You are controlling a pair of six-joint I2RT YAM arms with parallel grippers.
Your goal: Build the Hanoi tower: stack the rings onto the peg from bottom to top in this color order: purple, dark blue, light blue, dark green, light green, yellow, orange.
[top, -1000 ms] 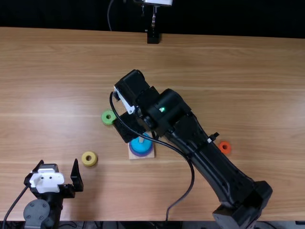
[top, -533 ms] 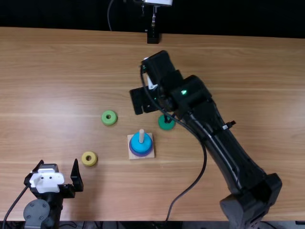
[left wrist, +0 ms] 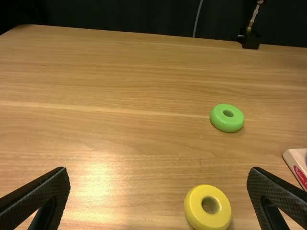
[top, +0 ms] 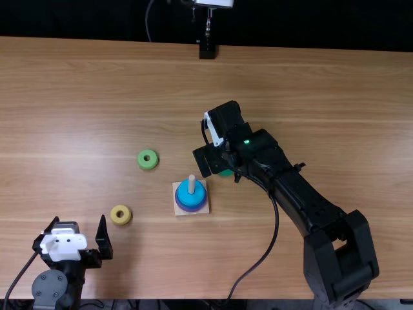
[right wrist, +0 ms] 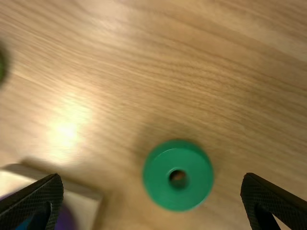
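Three of seven rings appear stacked. The left gripper (top: 79, 218) is spread; the yellow ring (top: 120, 215) and light green ring (top: 148, 159) are unplaced. The peg (top: 191, 183) is seemingly encircled by purple (top: 191, 210), dark blue (top: 191, 206) and light blue (top: 186, 192); a red label (left wrist: 300, 176) is borne by its base (top: 202, 211). The dark green ring (right wrist: 158, 189) is overhung by the spread right gripper (right wrist: 152, 177).

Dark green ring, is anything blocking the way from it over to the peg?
Nothing visible does. A strip of table separates the dark green ring from the wooden base, and the peg sticks up free above the light blue ring. The right gripper hangs over the dark green ring, jaws apart.
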